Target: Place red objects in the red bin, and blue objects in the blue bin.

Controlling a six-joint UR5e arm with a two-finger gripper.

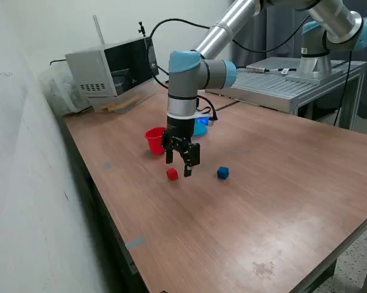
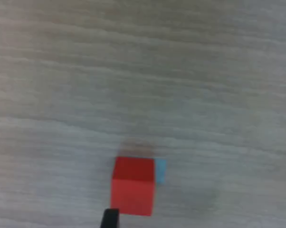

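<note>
Cube in red [image 1: 172,174] sits on the table [image 1: 281,183], just beneath the spread, empty end effector [image 1: 178,165]. An off-centre descent could knock it aside. 1 blue cube [image 1: 222,173] waits near. Behind stand the red cup [image 1: 153,140] and blue cup [image 1: 201,127]; their contents can't be seen.

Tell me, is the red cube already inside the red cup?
No, the red cube lies on the table in front of the red cup, just under the open pincer.
</note>
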